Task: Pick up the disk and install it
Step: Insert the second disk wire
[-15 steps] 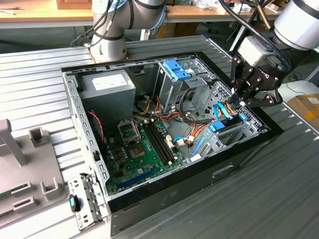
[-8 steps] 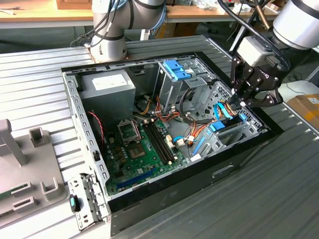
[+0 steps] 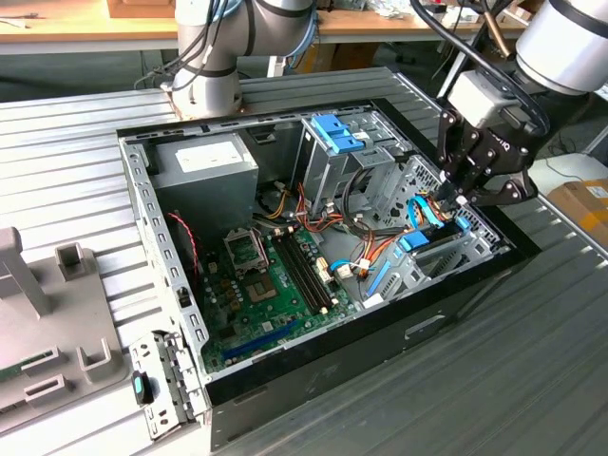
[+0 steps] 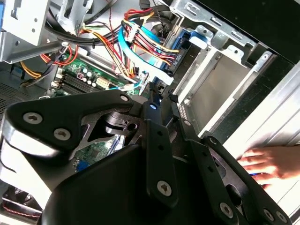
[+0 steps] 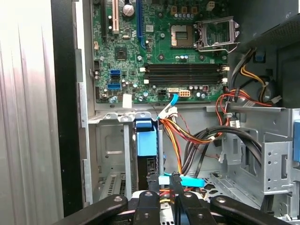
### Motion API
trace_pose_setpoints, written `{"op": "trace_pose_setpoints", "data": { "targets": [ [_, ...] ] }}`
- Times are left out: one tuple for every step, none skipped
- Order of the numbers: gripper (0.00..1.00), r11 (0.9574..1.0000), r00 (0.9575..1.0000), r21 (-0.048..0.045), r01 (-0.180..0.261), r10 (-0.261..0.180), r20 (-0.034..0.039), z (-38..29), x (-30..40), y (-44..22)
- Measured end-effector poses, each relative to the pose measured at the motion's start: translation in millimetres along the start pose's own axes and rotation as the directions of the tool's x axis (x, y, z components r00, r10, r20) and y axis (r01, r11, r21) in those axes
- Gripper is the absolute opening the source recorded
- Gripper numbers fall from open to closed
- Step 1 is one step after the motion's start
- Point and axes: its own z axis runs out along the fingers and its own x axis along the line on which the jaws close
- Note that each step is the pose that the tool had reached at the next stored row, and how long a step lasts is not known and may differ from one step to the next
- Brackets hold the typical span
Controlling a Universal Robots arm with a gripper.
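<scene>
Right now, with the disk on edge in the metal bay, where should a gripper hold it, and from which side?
Probably the exposed blue-framed edge of the disk, pinched across its thin width, coming straight in through the open side of the case. The walls of the bay cover its broad faces, leaving that edge free.
</scene>
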Motion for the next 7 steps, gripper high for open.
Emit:
{"op": "trace_pose_setpoints", "data": {
  "targets": [
    [0.24, 1.0000, 1.0000, 0.0000, 0.000, 0.000, 0.0000, 0.0, -0.8, 0.0],
    [0.24, 1.0000, 1.0000, 0.0000, 0.000, 0.000, 0.0000, 0.1, -1.2, 0.1],
    [0.24, 1.0000, 1.0000, -0.0001, 0.000, 0.000, 0.0000, 0.1, -1.2, 0.1],
    [0.24, 1.0000, 1.0000, -0.0001, 0.000, 0.000, -0.0001, 0.0, -1.4, 0.1],
    [0.24, 1.0000, 1.0000, -0.0001, 0.000, 0.000, 0.0000, 0.1, -1.6, 0.1],
    [0.24, 1.0000, 1.0000, 0.0000, 0.000, 0.000, -0.0001, 0.1, -1.6, 0.1],
    [0.24, 1.0000, 1.0000, -0.0001, 0.000, 0.000, 0.0001, 0.1, -1.7, 0.1]
  ]
}}
